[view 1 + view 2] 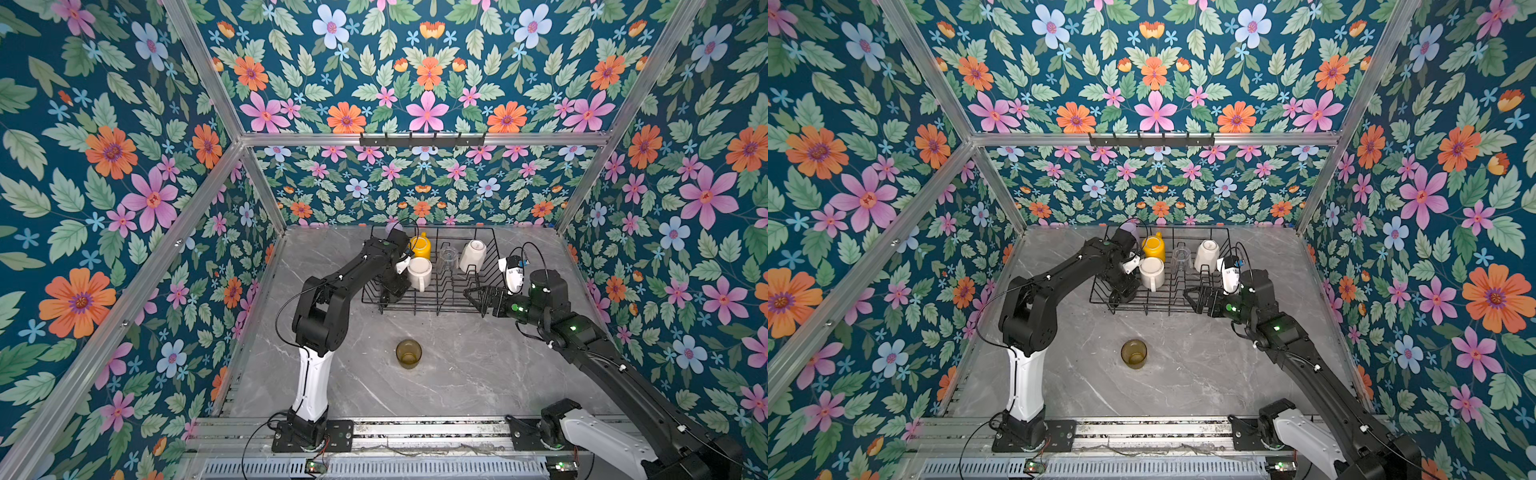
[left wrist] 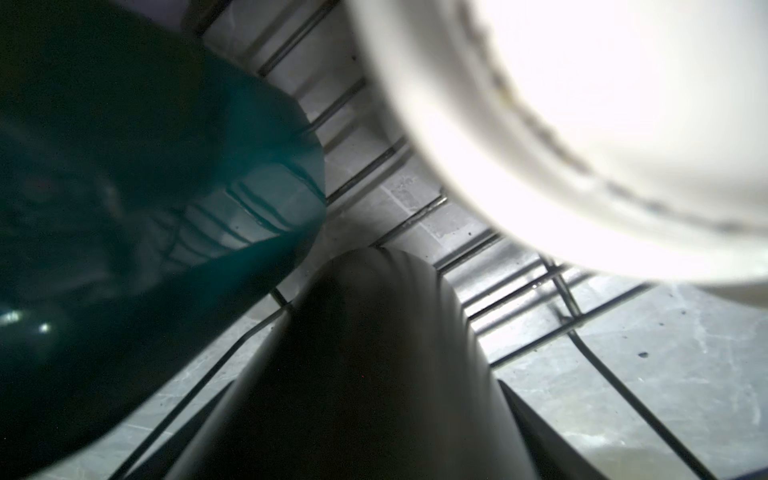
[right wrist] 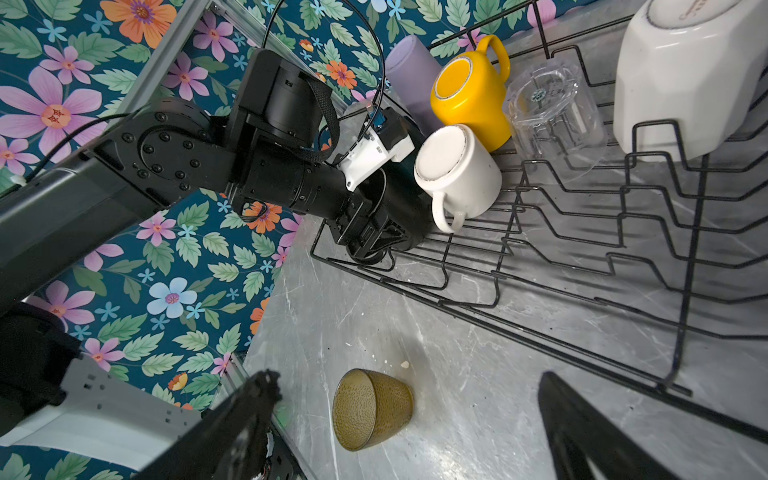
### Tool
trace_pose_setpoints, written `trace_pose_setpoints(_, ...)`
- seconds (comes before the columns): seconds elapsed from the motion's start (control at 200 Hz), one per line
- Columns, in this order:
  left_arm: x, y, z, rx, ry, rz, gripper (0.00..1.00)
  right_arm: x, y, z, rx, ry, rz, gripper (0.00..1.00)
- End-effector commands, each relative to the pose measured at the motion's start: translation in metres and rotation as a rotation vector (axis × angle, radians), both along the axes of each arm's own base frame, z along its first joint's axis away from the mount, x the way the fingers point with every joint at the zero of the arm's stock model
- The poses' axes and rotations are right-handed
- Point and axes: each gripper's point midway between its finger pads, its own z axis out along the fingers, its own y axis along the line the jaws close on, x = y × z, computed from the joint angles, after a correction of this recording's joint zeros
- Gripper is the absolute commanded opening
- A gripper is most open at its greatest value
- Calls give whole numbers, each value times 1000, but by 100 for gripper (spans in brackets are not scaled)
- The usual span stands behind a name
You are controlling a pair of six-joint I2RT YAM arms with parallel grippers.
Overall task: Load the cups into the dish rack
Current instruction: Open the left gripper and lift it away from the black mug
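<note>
Standing alone on the table up front, amber glass (image 1: 408, 353), well apart from both grippers. Right gripper (image 1: 476, 302) hovers wide open, empty, by the rack's (image 1: 424, 311) front-right corner. Left gripper (image 1: 388, 293) sits low inside the rack, teal mug (image 2: 145, 187) right beside it; can't tell its grip.

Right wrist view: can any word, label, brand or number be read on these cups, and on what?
No text can be read.
White faceted mug, upturned base: curved dark lettering, cut by the picture's edge, too small to read.
Clear glass, base: small dark emblem, too blurred to read.
Yellow mug, cream-white mug, amber glass: no writing shows.
</note>
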Motion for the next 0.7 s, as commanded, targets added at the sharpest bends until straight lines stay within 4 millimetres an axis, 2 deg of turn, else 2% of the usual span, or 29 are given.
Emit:
trace_pose_setpoints(0.0, 2, 1, 6, 2, -14, 4, 91, 3, 1, 7, 9, -33, 2, 99)
trace_pose_setpoints(0.565, -1, -4, 23, -50, -39, 2, 100, 3, 1, 7, 11, -32, 3, 99)
trace_pose_setpoints(0.695, 2, -5, 36, -76, -82, 12, 100, 2, 1, 8, 12, -32, 3, 99)
